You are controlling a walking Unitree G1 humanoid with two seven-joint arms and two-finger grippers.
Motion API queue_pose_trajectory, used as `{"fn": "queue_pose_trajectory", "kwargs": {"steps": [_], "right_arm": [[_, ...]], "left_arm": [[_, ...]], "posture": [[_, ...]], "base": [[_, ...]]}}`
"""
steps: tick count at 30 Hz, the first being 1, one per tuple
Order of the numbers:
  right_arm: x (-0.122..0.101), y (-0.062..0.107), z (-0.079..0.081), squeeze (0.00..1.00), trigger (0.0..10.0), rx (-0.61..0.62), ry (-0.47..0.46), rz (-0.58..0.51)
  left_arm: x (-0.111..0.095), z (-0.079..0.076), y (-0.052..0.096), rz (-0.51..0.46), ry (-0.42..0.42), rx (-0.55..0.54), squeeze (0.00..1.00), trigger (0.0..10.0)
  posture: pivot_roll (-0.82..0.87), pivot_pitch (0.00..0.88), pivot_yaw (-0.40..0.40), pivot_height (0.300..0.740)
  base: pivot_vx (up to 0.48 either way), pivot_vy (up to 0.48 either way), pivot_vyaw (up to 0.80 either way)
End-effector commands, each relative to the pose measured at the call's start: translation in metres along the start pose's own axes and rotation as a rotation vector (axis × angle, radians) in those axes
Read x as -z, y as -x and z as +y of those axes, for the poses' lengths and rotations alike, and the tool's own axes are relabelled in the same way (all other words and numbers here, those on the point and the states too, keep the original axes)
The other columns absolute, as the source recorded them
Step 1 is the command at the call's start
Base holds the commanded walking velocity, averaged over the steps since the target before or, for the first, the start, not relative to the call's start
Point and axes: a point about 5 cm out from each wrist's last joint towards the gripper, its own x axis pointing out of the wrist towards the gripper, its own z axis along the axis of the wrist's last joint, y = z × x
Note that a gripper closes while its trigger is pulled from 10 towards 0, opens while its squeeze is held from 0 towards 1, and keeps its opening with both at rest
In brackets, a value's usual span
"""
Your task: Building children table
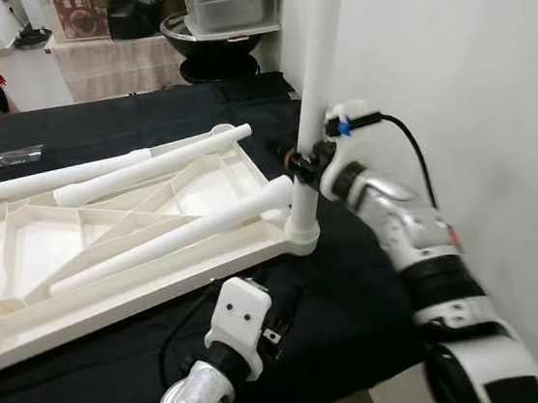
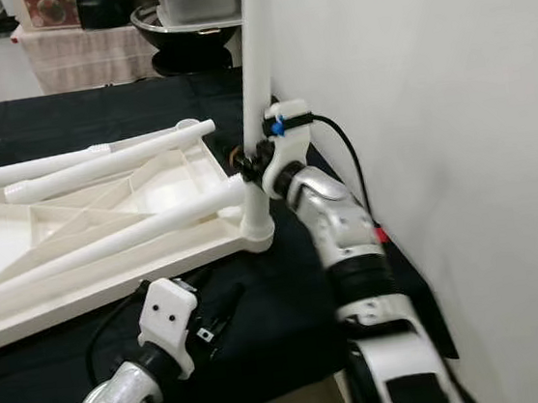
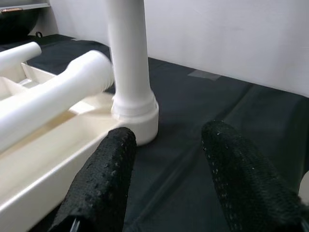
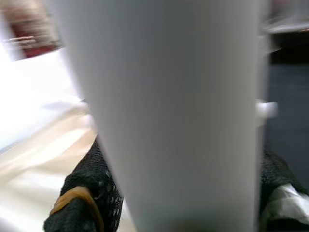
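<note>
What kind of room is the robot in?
Probably a room in a home, maybe by a kitchen or store area. A black-covered table holds an upside-down white tabletop, a white wall stands close by, and a plastic bin sits behind.

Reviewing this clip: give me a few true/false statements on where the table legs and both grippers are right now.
1. The right gripper is shut on the upright leg. True.
2. The upright leg stands in a corner socket of the tabletop. True.
3. The left gripper holds a leg. False: it is open, near the socket, holding nothing.
4. All legs stand upright. False: three loose legs lie across the upturned tabletop.
5. The tabletop rests on bare wood. False: it lies on a black cloth.
</note>
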Motion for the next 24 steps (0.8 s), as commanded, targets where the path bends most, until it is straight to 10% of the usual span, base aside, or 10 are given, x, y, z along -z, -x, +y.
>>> {"fn": "queue_pose_trajectory", "kwargs": {"steps": [1,7,12,13,24], "right_arm": [[0.007,0.001,0.021,0.00,10.0,-0.261,-0.032,0.042],[-0.009,0.018,0.042,0.00,10.0,-0.589,-0.069,0.035],[-0.012,0.003,0.045,0.00,10.0,-0.583,-0.011,0.028],[-0.011,-0.005,0.043,0.00,0.0,-0.553,0.013,0.035],[0.000,-0.018,0.037,0.00,0.0,-0.431,0.064,0.072]], "left_arm": [[0.002,-0.002,0.000,0.007,0.014,0.004,0.00,10.0],[0.002,-0.001,0.001,0.008,0.011,0.000,0.00,10.0],[0.002,-0.001,0.001,0.011,0.009,0.002,0.00,10.0],[0.002,-0.001,0.001,0.010,0.007,0.003,0.00,10.0],[0.002,0.001,0.001,0.012,0.002,-0.004,0.00,10.0]], "posture": [[0.03,0.050,-0.085,0.740],[0.03,0.055,-0.085,0.740],[0.03,0.054,-0.081,0.740],[0.03,0.056,-0.081,0.740],[0.04,0.054,-0.084,0.740]], "base": [[0.000,0.000,0.00],[0.000,0.000,0.00],[0.000,0.000,0.00],[0.000,0.000,0.00],[0.000,0.000,0.00]]}}
